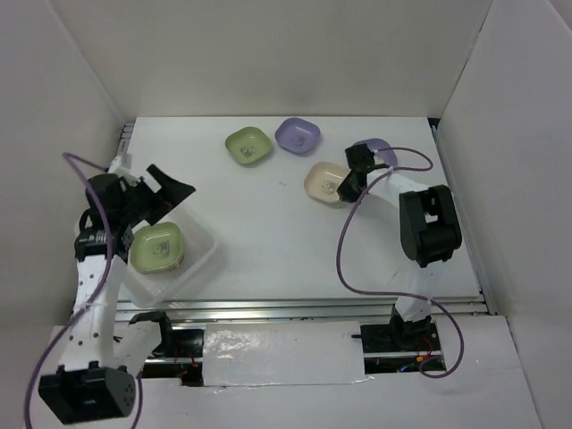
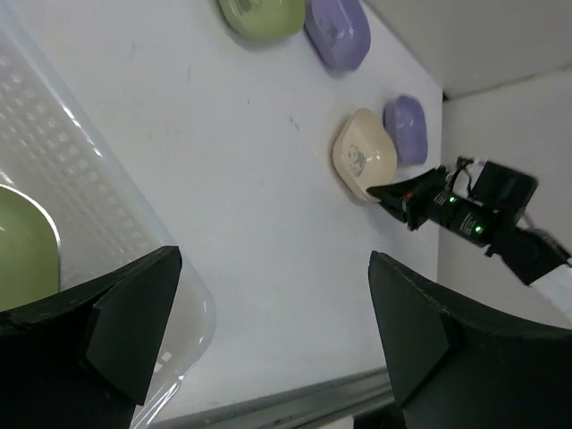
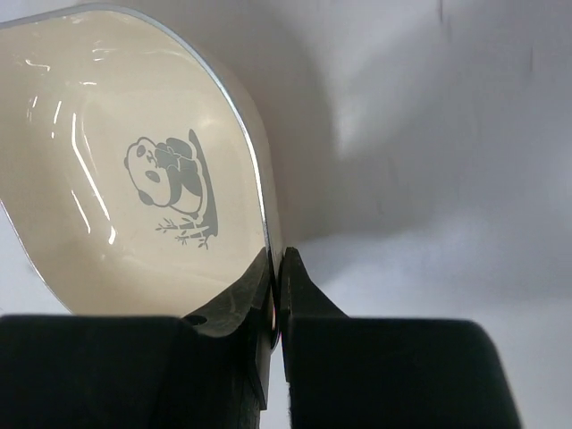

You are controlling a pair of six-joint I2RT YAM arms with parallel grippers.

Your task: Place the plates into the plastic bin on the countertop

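My right gripper (image 1: 344, 186) is shut on the right rim of a cream plate (image 1: 324, 183) with a panda print (image 3: 170, 174); one finger is inside the plate and one outside. A purple plate (image 1: 379, 152) lies just behind it. A green plate (image 1: 248, 146) and another purple plate (image 1: 298, 135) lie at the back of the countertop (image 1: 286, 241). The plastic bin (image 1: 201, 259) stands front left with a green plate (image 1: 157, 248) in it. My left gripper (image 1: 165, 192) is open and empty above the bin's far edge.
White upright walls (image 1: 509, 134) close in the left, back and right sides. A metal rail (image 1: 313, 308) runs along the front edge. A purple cable (image 1: 344, 259) hangs from the right arm over the countertop.
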